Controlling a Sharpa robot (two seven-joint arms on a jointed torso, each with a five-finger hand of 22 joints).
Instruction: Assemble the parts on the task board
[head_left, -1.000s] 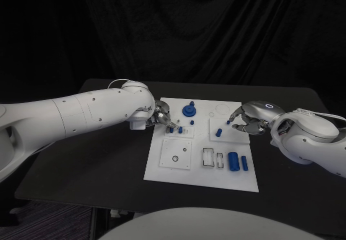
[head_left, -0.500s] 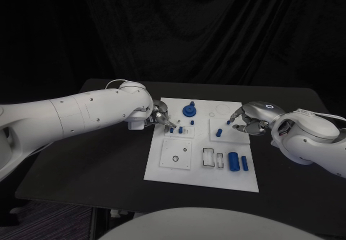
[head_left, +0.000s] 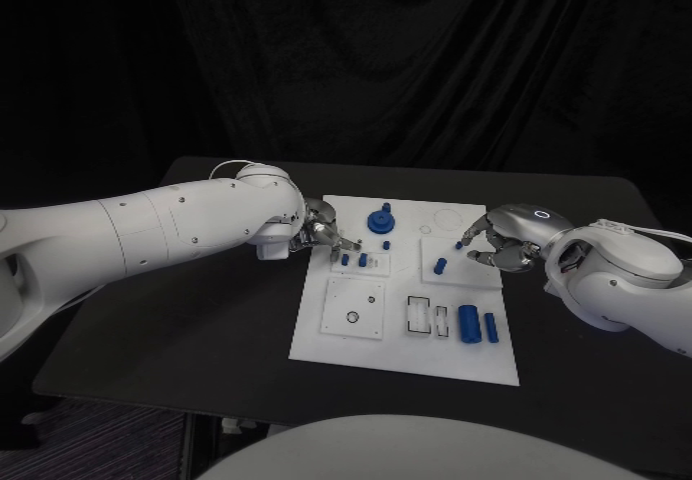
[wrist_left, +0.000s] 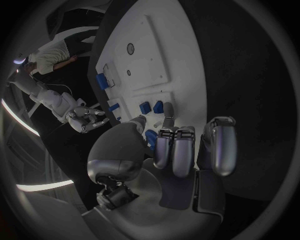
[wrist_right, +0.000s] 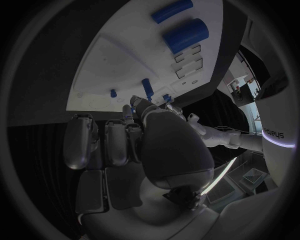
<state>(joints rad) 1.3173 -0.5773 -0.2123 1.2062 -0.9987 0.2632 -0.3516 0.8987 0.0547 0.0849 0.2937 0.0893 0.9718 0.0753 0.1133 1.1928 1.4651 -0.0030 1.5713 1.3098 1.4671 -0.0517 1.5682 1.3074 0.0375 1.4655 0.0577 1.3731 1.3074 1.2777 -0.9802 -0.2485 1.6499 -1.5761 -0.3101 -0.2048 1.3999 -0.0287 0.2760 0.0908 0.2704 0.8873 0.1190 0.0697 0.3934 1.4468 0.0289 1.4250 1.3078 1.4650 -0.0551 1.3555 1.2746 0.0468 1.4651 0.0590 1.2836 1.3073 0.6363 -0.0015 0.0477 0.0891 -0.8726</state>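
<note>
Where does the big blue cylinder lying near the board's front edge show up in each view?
Head view: big blue cylinder lies on the task board, front right.
Left wrist view: a blue piece at the board's far edge may be it; cannot tell.
Right wrist view: big blue cylinder, beyond the right hand.
Shared landmark: the thinner blue cylinder beside it.

We cannot tell whether the left hand (head_left: 320, 232), at the left edge of the task board (head_left: 407, 345) in the head view, holds anything: its fingertips (wrist_left: 167, 122) are too small and dark to read beside two small blue parts (head_left: 353, 260). The right hand (head_left: 498, 243), right of centre, curls over the board's right edge, and its palm hides whatever lies beneath. In the right wrist view, its thumb (wrist_right: 164, 145) covers part of the board.
</note>
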